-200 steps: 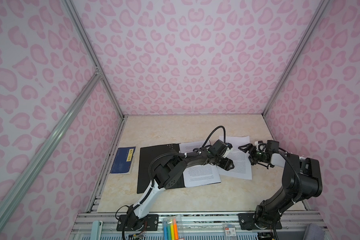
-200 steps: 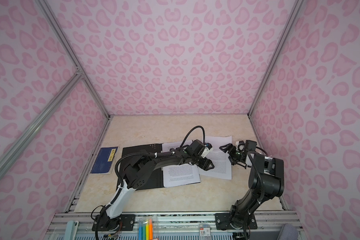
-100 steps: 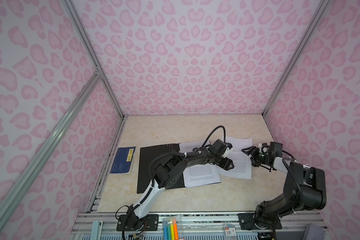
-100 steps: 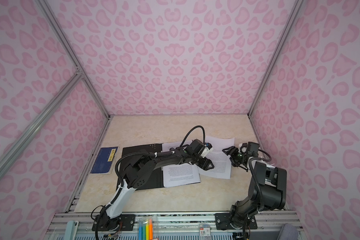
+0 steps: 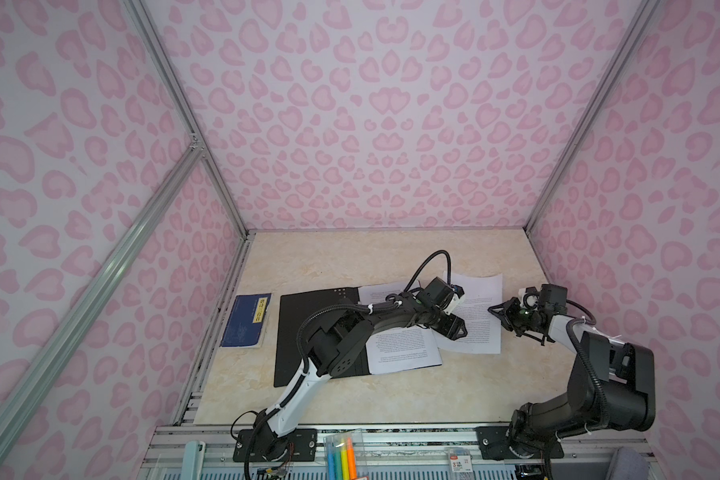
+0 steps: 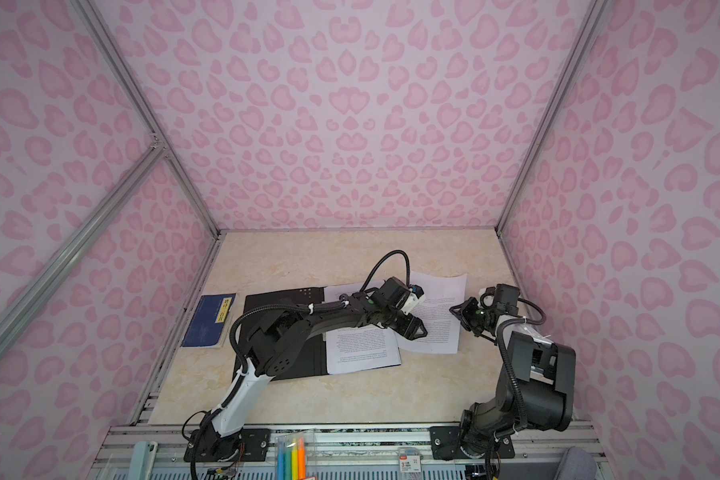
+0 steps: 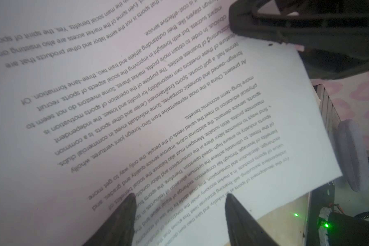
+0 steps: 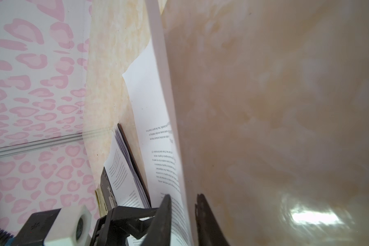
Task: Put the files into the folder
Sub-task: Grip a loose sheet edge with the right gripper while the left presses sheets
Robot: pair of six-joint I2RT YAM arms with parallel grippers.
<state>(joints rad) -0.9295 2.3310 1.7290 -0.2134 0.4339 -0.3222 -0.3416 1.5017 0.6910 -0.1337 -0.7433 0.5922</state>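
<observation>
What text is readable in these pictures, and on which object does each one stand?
"At present, China is the most representative": printed sheet
"more long-term economic benefits.": same sheet
"3": tag on front rail
Yellow label on blue booklet: too small to read

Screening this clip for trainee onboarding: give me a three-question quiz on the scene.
1. True or false: the right gripper is shut on an edge of the loose sheet.
2. In the top views, where does the booklet lie? A) left of the folder B) on it C) right of it
3. Fill in: the left gripper has its jaws ____ over that sheet.
Key: 1 true; 2 A; 3 open.
</observation>
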